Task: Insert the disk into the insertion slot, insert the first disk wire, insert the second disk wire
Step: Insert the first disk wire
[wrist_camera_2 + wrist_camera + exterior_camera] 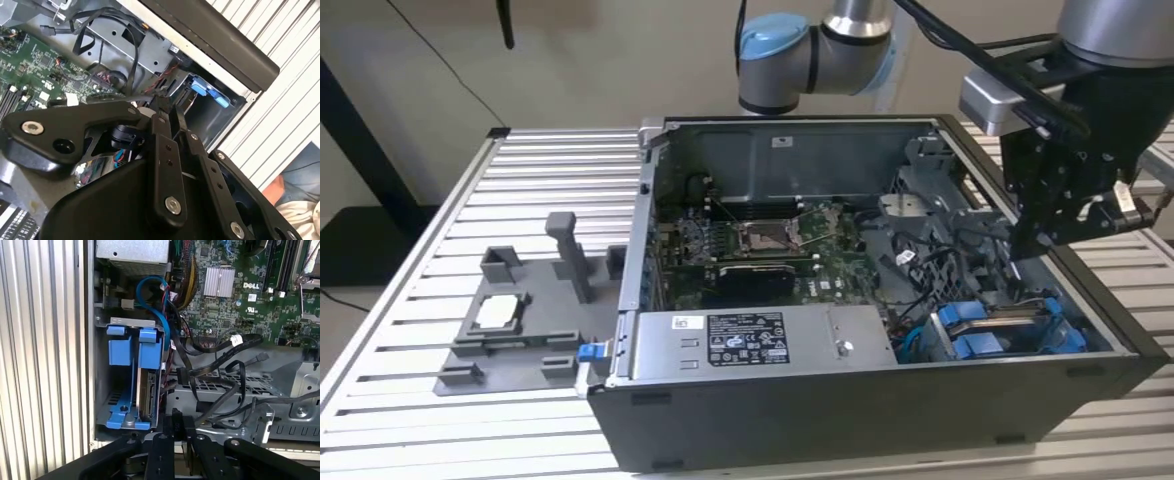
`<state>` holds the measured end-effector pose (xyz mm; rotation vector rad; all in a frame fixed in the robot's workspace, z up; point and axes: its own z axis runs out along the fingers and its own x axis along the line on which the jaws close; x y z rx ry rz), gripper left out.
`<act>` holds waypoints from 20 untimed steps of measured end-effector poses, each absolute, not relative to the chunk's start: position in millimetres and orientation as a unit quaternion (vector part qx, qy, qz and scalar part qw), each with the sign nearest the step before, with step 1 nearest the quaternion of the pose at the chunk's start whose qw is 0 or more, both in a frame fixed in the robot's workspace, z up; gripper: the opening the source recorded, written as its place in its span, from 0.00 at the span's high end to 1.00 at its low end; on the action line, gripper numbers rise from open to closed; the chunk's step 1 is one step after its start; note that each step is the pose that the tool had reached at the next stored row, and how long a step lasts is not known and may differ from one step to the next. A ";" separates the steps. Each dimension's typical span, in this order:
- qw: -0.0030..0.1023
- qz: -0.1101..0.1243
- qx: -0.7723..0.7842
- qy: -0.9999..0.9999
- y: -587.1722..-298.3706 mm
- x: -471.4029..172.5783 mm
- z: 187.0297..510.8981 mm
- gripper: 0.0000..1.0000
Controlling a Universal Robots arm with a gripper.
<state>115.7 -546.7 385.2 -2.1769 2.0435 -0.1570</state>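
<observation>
The disk stands on edge in its bright blue frame inside the insertion slot, the grey metal bay at the case's corner. In the exterior view the blue frame sits in the bay at the case's front right. My gripper hangs over the case just behind that bay. Its black fingers lie together, shut, beside the bay's end. In the second wrist view the gripper points toward the blue frame. Loose black wires with connectors lie next to the bay.
The black computer case lies open on a slatted metal table. Inside are the green motherboard and a grey labelled power-supply box. A grey fixture tray stands at the exterior view's left. A blue cable loops above the bay.
</observation>
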 end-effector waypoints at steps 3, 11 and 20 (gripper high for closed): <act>0.065 -0.041 -0.727 0.683 -548.0 122.5 384.3 0.81; 0.046 -0.021 -0.728 0.684 -555.8 137.5 379.6 0.81; 0.037 -0.012 -0.719 0.694 -559.7 138.6 370.7 0.81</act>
